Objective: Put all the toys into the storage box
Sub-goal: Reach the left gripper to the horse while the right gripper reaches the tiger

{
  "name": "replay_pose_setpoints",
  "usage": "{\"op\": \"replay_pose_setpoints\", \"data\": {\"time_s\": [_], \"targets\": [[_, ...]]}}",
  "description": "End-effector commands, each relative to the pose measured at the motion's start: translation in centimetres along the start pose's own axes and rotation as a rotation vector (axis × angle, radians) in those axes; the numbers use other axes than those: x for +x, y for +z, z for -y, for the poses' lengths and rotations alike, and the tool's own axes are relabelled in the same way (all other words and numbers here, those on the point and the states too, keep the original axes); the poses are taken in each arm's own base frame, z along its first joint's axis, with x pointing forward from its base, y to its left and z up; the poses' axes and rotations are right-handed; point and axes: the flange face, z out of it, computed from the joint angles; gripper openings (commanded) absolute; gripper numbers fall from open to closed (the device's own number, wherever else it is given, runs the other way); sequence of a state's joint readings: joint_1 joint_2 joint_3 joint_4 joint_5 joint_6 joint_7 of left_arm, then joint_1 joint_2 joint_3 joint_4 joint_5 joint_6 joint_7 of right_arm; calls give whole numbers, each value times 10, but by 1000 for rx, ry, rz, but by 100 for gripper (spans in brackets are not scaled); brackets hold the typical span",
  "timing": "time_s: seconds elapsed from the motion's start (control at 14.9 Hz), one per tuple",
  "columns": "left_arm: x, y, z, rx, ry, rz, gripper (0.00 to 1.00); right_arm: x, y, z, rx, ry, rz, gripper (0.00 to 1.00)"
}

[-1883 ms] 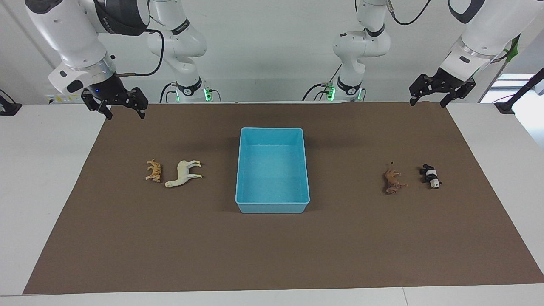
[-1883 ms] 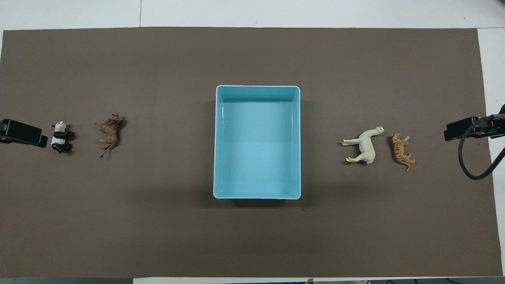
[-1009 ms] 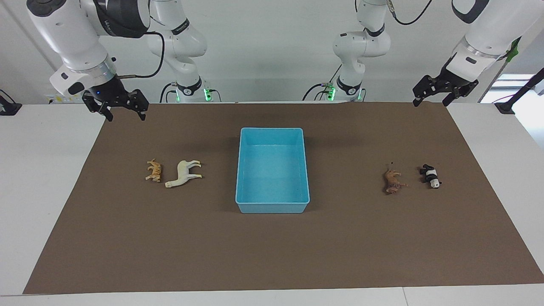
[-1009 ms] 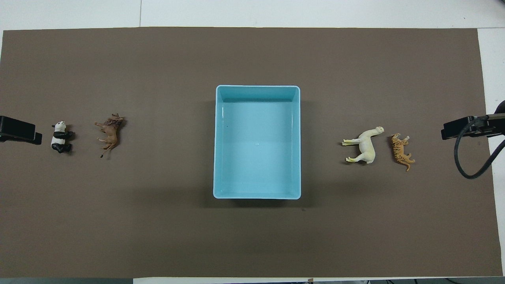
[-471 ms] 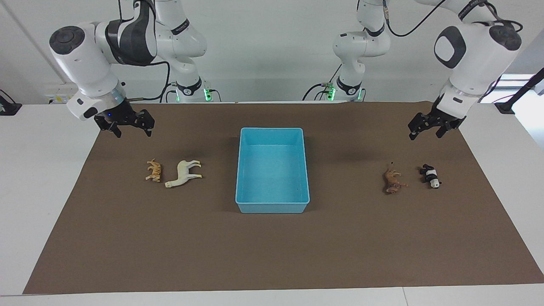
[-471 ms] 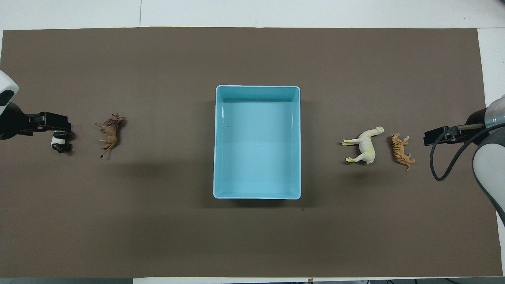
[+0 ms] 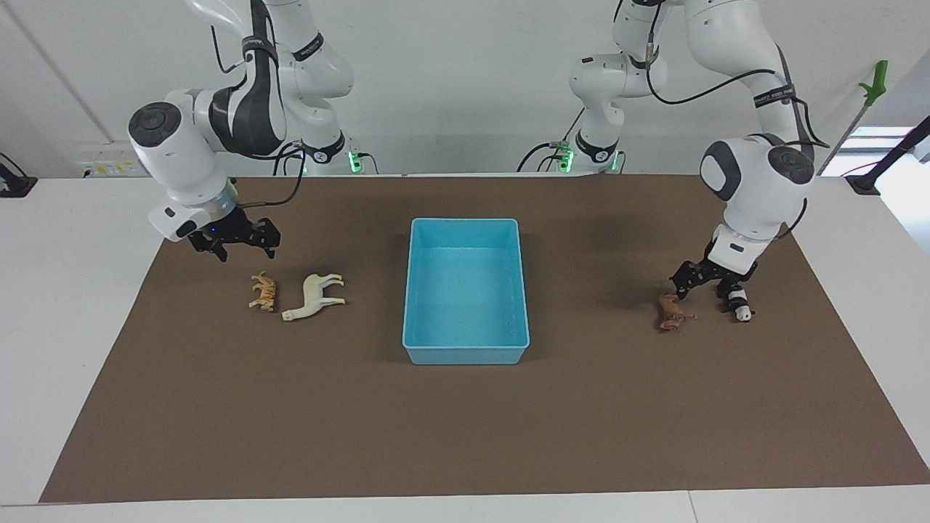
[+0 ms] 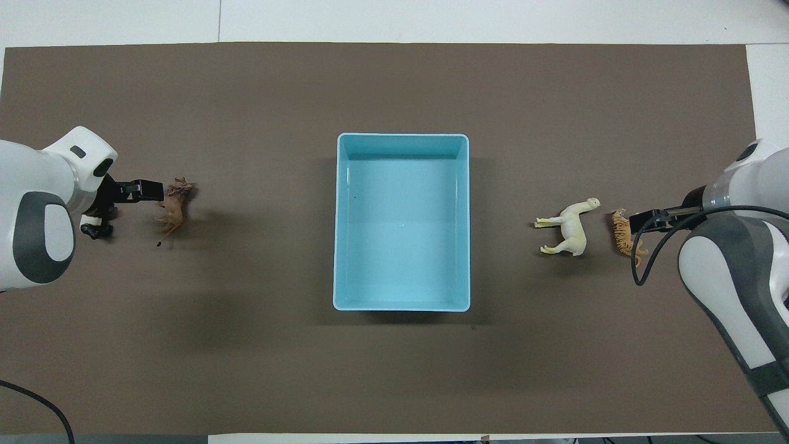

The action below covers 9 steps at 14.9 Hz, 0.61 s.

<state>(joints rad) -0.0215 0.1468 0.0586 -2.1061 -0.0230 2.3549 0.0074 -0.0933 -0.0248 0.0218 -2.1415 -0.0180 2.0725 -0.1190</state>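
The light blue storage box (image 7: 465, 354) stands empty mid-mat; it also shows in the overhead view (image 8: 339, 246). The orange tiger (image 7: 263, 291) and the cream-white long-necked animal (image 7: 314, 296) lie on their sides toward the right arm's end. My right gripper (image 7: 247, 253) is open, up in the air beside the tiger (image 8: 621, 231). The brown animal (image 7: 672, 311) and the panda (image 7: 740, 310) lie toward the left arm's end. My left gripper (image 7: 701, 290) is open, low over the gap between them, partly hiding the panda (image 8: 94, 230).
A brown mat (image 7: 465, 436) covers most of the white table (image 7: 73, 290). The two arm bases (image 7: 323, 152) stand at the robots' edge of the table. A black clamp (image 7: 14, 185) sits at the table's corner on the right arm's end.
Both grippers have come down from high above the ends of the mat toward the toys. The left one has dropped low between the brown animal and the panda. No toy has moved.
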Motion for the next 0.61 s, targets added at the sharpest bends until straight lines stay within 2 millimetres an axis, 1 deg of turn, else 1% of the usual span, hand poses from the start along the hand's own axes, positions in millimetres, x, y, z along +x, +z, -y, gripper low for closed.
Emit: {"op": "replay_pose_setpoints", "data": {"time_s": [0.0,0.07,0.13,0.2,0.27,0.34,0.4,0.54], "targets": [[-24,21,-13,-5,-22,-34,100,-7,25,0,12,-17,-32,100],[-29,30,-16,-4,-20,-40,100,-7,31,0,11,-17,-35,100],[-34,42,-18,-3,-22,-31,100,-6,36,0,12,-17,-32,100],[-35,49,-23,-3,-17,-25,100,-8,40,0,13,-16,-25,100],[-35,53,-24,-3,-17,-20,100,-9,49,-1,15,-11,-14,100],[-36,59,-28,-2,-13,-8,100,-9,52,-4,14,-10,-25,100],[-37,61,-31,-3,-11,-4,100,-12,58,-3,13,-10,-29,100],[-37,63,-31,-3,-14,0,100,-13,67,-4,11,-8,-41,100]]}}
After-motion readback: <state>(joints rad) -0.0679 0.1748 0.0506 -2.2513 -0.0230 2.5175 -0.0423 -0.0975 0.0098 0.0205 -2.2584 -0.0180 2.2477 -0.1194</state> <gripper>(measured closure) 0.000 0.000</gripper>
